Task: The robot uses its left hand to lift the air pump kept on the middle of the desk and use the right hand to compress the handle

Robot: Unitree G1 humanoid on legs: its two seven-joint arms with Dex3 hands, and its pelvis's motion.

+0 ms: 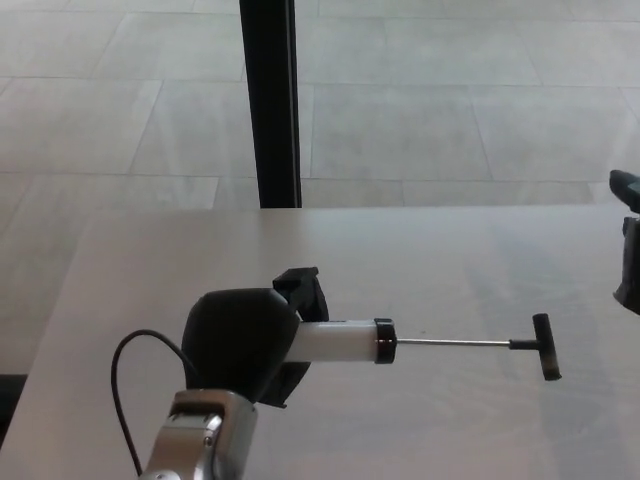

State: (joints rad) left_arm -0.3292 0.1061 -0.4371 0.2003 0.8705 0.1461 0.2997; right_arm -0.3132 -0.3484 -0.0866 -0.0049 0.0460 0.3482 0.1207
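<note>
My left hand (248, 340) is shut on the air pump's white barrel (335, 341) and holds it level above the pale desk (450, 260). From the barrel's black end cap a thin metal rod (452, 343) runs right to a black T-handle (545, 346), drawn fully out. My right hand (629, 240) shows only as a dark sliver at the right edge, up and to the right of the handle and apart from it. Its fingers are cut off by the frame.
A black vertical post (270, 100) stands behind the desk's far edge. Grey floor tiles (450, 110) lie beyond. A black cable (130, 390) loops beside my left wrist.
</note>
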